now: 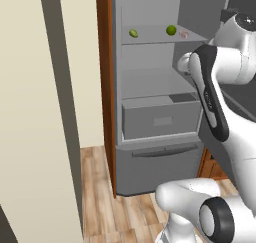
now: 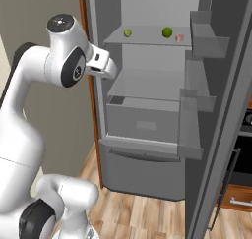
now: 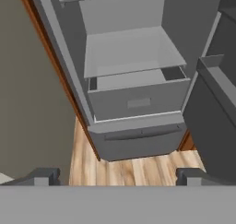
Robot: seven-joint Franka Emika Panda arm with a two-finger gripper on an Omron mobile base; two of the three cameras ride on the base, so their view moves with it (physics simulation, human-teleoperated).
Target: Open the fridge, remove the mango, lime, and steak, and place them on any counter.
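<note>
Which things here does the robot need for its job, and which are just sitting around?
Needed: fridge, already open; mango, lime and steak on its upper shelf; the open hand.
Just there: fridge drawer, door bins, wood floor.

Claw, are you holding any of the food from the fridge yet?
No. The claw is open and empty. The mango, lime and steak sit on the fridge shelf.

One fridge [image 2: 147,149] stands open, holding one mango [image 2: 127,33], one lime [image 2: 167,32] and one steak [image 2: 179,38] (all three on the same upper shelf), above one grey drawer [image 2: 142,122].
</note>
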